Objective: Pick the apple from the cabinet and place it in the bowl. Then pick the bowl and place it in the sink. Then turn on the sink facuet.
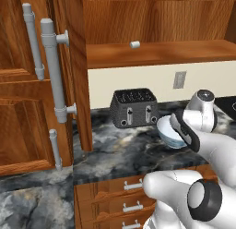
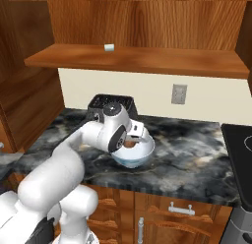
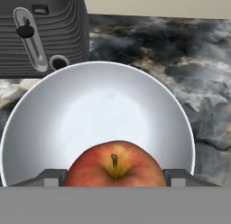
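White arm bent forward and down, gripper (image 3: 113, 180) with jaws wide on either side of the apple (image 3: 115, 166).

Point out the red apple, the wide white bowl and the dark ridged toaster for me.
Red apple (image 3: 114, 170): hand view, skin beside its stem.
Wide white bowl (image 3: 103, 110): hand view, bare inner floor.
Dark ridged toaster (image 1: 133, 108): left base view, its front face.

A dark toaster (image 1: 133, 108) stands on the marbled countertop (image 2: 197, 154), just behind the end effector (image 3: 115, 180). A wall socket (image 2: 178, 94) sits beyond it, a small pale cylinder (image 1: 134, 44) on the shelf (image 2: 147, 58) above, and drawers (image 1: 115, 195) below.
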{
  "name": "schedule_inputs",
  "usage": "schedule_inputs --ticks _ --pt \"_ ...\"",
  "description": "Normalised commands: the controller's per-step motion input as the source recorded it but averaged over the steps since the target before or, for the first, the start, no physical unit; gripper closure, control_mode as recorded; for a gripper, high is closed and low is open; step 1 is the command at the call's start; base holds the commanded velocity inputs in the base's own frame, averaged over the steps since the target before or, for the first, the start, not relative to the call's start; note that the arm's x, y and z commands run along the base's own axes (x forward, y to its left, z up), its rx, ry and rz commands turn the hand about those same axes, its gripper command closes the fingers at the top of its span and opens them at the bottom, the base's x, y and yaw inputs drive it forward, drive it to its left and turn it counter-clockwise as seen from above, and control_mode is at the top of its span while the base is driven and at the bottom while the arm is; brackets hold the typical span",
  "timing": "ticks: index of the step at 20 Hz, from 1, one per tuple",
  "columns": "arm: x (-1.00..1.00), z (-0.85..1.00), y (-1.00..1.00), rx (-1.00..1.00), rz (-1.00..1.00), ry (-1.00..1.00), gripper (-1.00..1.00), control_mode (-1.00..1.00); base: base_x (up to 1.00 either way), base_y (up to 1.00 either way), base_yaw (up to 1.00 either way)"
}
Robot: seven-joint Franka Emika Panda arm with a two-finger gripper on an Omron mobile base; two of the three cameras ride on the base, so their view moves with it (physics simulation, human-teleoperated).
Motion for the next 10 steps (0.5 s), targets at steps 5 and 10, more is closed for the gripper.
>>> schedule_inputs --ticks 5,10 --pt "0.24 -0.39 0.00 0.00 0.00 0.00 1.00 -1.00 0.00 0.00 0.00" --pt "0.10 -0.29 0.00 0.00 0.00 0.00 1.00 -1.00 0.00 0.00 0.00"
